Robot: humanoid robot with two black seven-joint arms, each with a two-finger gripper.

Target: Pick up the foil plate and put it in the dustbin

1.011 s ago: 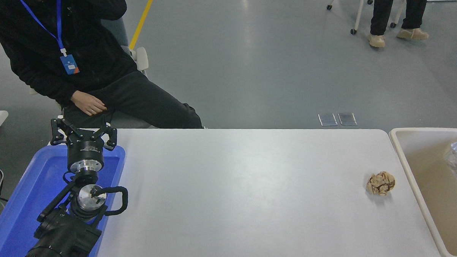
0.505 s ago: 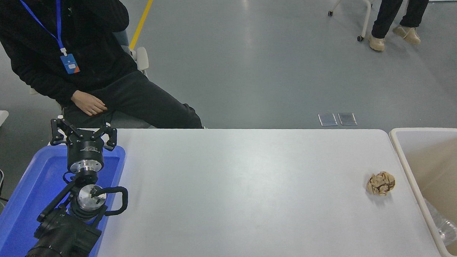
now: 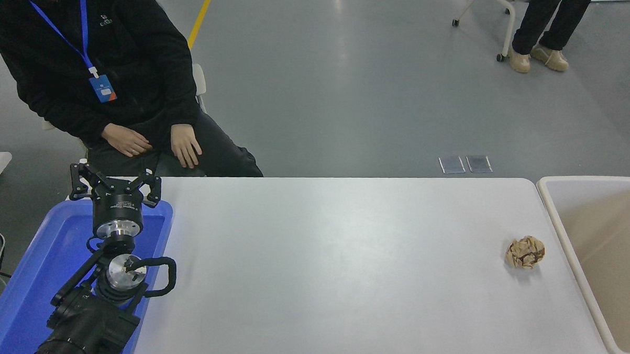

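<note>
The foil plate is out of view. The dustbin (image 3: 557, 210), a large beige bin with a pale rounded rim, stands against the table's right end; the part of its inside that shows holds nothing I can see. My left gripper (image 3: 114, 179) is parked at the lower left over the blue tray, its fingers spread open and empty. My right arm and gripper are out of view.
A blue plastic tray (image 3: 30, 281) lies under the left arm at the table's left end. A crumpled tan paper ball (image 3: 525, 252) sits on the white table (image 3: 323, 260) near the bin. A person in black (image 3: 102, 85) sits at the far left side, hands on their lap.
The foil plate showed at the right edge over the bin a second ago, then lower inside it, and is now gone from view. The seated person lowered an arm to the lap.
</note>
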